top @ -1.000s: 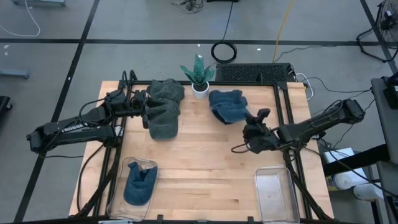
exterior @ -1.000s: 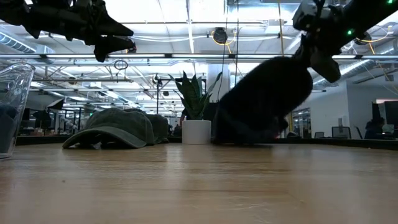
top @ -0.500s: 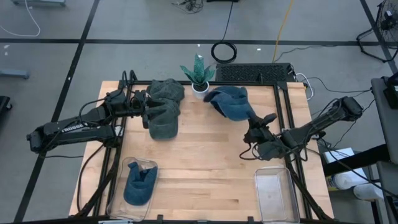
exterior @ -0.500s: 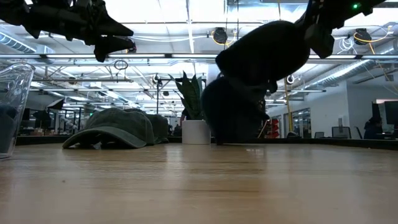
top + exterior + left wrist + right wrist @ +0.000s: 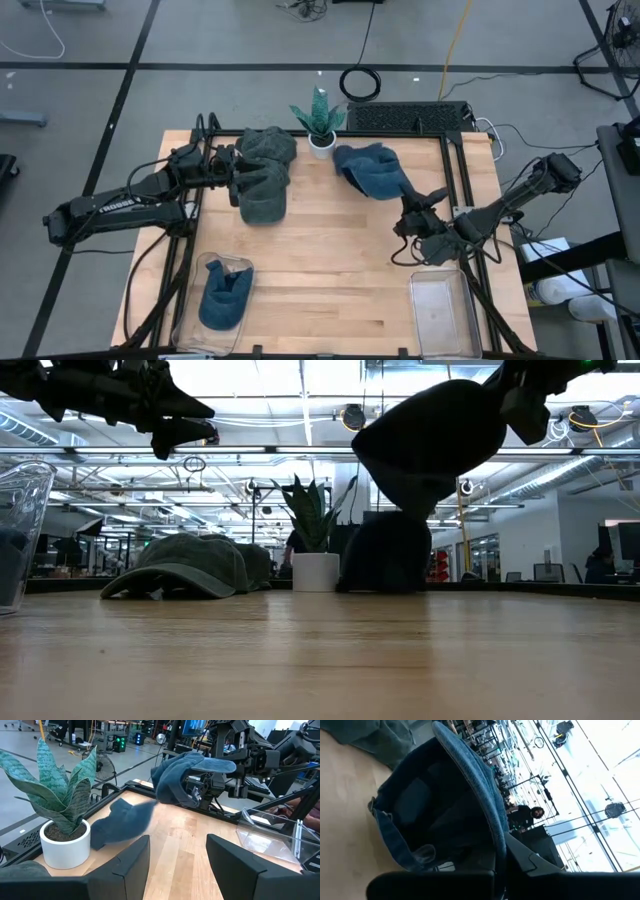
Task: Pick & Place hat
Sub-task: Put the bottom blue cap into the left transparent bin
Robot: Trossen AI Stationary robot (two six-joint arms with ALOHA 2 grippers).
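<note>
Bright overhead lights, low view backlit, silhouettes, slight blur

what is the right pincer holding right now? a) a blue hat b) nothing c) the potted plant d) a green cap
a: the right pincer is shut on the brim of a blue hat, lifted clear of the table in the low view, while a second blue hat lies below it.

Place: I saw an open robotics lab.
Signs: wooden table (image 5: 330, 250), exposed ceiling trusses (image 5: 300, 450), cables (image 5: 360, 82) at 12 o'clock.
</note>
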